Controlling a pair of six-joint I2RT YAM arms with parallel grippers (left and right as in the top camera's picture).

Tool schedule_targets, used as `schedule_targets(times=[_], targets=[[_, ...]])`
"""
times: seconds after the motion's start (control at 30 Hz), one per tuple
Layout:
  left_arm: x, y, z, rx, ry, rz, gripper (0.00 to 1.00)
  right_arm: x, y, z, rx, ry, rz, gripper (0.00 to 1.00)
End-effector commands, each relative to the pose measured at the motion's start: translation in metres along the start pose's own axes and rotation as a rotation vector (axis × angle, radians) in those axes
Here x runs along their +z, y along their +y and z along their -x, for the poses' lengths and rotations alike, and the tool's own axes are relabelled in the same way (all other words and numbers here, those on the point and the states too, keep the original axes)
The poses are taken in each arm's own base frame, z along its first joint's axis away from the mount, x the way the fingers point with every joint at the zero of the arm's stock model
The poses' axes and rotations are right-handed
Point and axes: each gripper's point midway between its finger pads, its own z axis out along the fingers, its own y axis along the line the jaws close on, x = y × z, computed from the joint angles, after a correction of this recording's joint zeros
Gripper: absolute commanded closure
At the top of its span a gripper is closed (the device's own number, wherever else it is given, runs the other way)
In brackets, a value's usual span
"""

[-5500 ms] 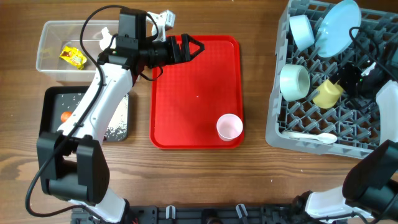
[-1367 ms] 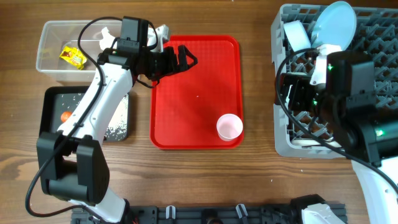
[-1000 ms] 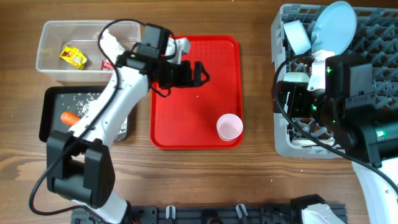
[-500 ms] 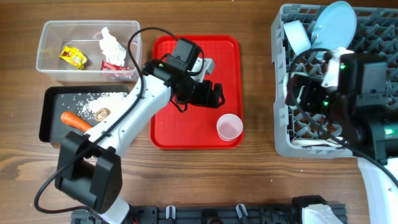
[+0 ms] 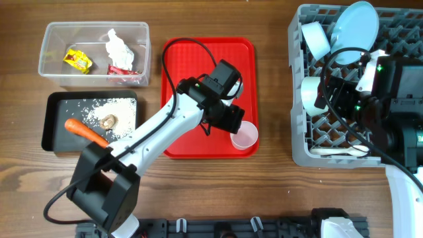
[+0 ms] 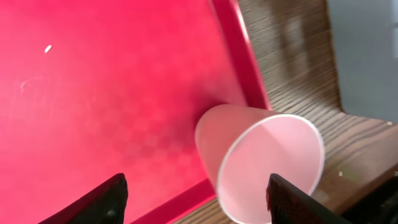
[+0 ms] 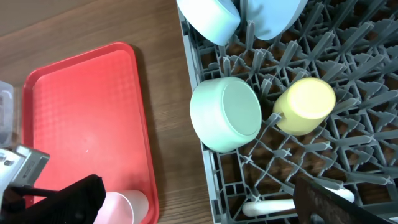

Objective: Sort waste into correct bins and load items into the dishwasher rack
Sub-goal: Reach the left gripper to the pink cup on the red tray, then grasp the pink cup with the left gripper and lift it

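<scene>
By the edge of the tray point(image 5: 198, 79), the left hand point(image 6: 198, 188) is straddling the cup's rim, spread wide, needing centring, then a gentle squeeze. The right hand point(image 7: 199, 198) is gaping over the rack point(image 7: 348, 74).

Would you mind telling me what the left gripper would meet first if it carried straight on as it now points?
Most likely the pink cup, standing on the red tray, the rim directly ahead between its open jaws.

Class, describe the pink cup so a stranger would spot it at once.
Start at the flat red tray in the middle. The pink cup sits in its corner nearest the grey rack, on the robot's side. It is the only dish on the tray, and the only pink one.
</scene>
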Motion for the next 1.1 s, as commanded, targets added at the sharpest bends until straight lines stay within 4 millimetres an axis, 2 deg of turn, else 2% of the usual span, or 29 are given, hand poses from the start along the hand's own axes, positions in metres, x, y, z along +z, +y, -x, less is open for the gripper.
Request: schedule_targets(times=[0.0, 0.13, 0.17, 0.3, 0.4, 0.5, 0.7, 0.83, 0.93, 1.07], targets=[[0.016, 0.009, -0.008, -0.008, 0.044, 0.035, 0.31, -0.002, -0.001, 0.002, 0.015, -0.007, -0.003, 0.0], [0.029, 0.014, -0.013, -0.015, 0.082, 0.047, 0.46, -0.002, -0.001, 0.001, 0.004, -0.002, -0.004, 0.0], [0.03, 0.014, -0.014, -0.016, 0.084, 0.047, 0.54, -0.002, -0.001, 0.001, 0.004, 0.0, -0.005, 0.0], [0.03, 0.013, -0.011, -0.013, 0.073, 0.044, 0.65, -0.002, -0.001, 0.001, -0.003, 0.001, -0.005, 0.0], [0.03, 0.013, -0.011, -0.013, 0.072, 0.044, 0.83, -0.002, -0.001, 0.0, -0.004, 0.002, -0.005, 0.0], [0.03, 0.013, -0.009, -0.012, 0.066, 0.041, 0.94, -0.002, -0.002, 0.0, -0.007, 0.004, -0.006, 0.0], [0.031, 0.01, -0.009, -0.012, 0.067, 0.026, 0.96, -0.002, -0.002, -0.002, -0.008, 0.013, -0.007, 0.0], [0.024, -0.002, -0.009, -0.033, 0.079, -0.079, 0.96, -0.002, 0.005, -0.005, -0.011, 0.025, 0.033, 0.0], [0.009, -0.009, -0.005, -0.071, 0.077, -0.202, 0.96, -0.008, 0.023, -0.007, -0.043, 0.03, 0.141, 0.0], [-0.026, -0.009, 0.005, -0.126, 0.037, -0.361, 0.96, -0.034, 0.045, -0.011, -0.105, -0.016, 0.291, 0.0]])
